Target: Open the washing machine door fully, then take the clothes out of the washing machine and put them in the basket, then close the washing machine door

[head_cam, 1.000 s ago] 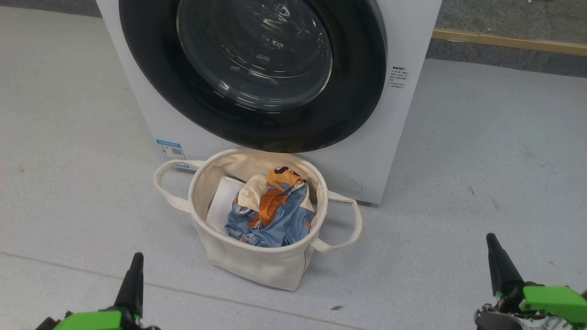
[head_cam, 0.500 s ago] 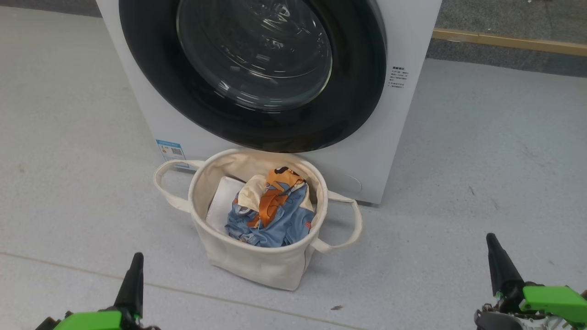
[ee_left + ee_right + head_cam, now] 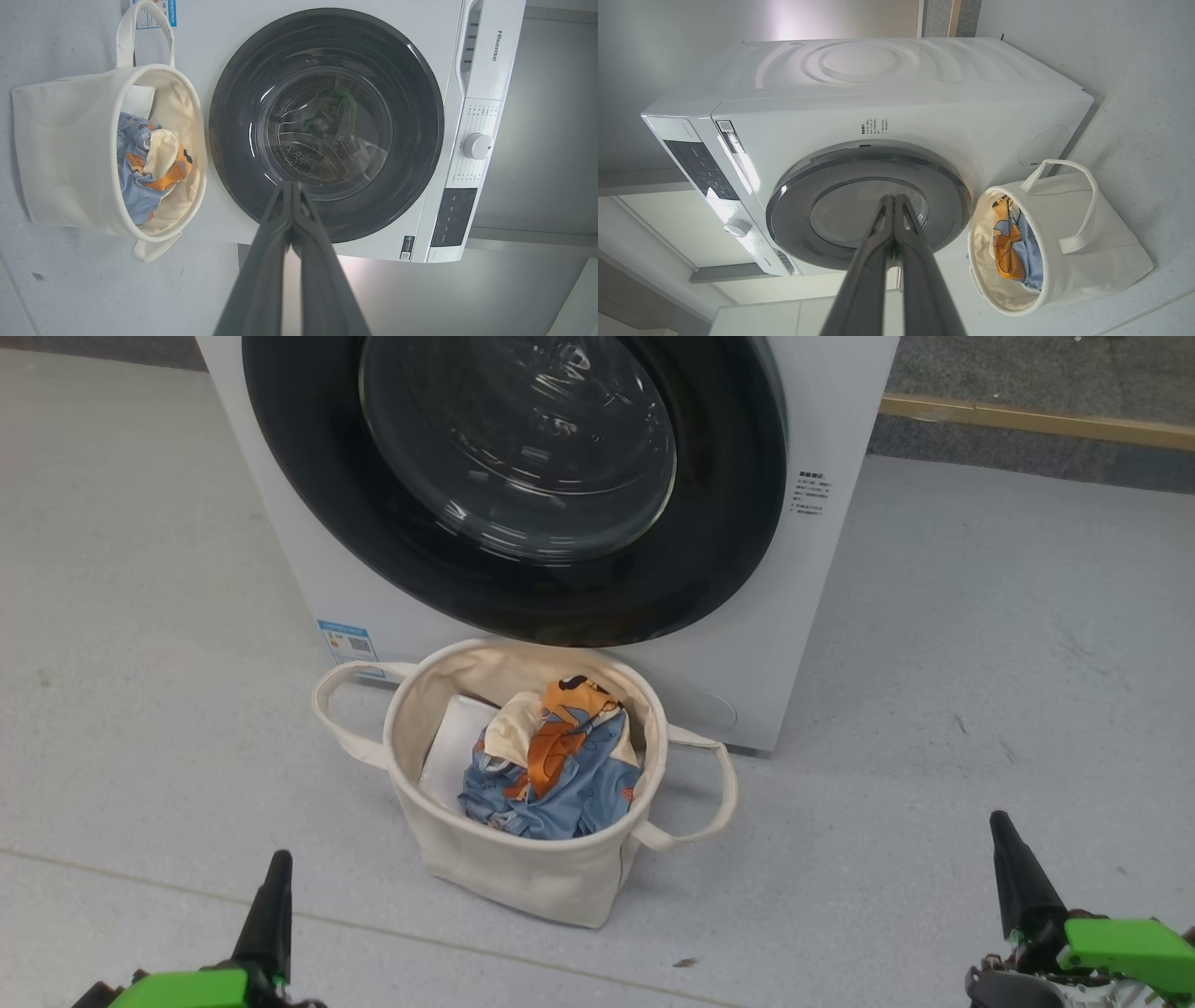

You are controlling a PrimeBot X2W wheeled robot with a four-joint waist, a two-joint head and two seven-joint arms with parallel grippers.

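Note:
The white washing machine (image 3: 822,401) stands ahead with its black-rimmed glass door (image 3: 513,476) shut flat against the front; the door (image 3: 327,123) also faces the left wrist view. Right in front of it, the cream basket (image 3: 523,868) rests on the floor and holds the clothes (image 3: 546,770), a blue, orange and cream bundle. Low at the left my left gripper (image 3: 275,868) is shut and empty, well short of the basket. Over at the lower right my right gripper (image 3: 1001,826) is likewise shut on nothing. In both wrist views the fingers (image 3: 292,196) (image 3: 894,205) press together.
Grey floor (image 3: 980,663) spreads on both sides of the machine. A flat white sheet (image 3: 453,747) lies in the basket beside the clothes. A wooden strip (image 3: 1036,422) runs along the far right. The machine's knob (image 3: 476,145) and control panel (image 3: 453,217) are on its top edge.

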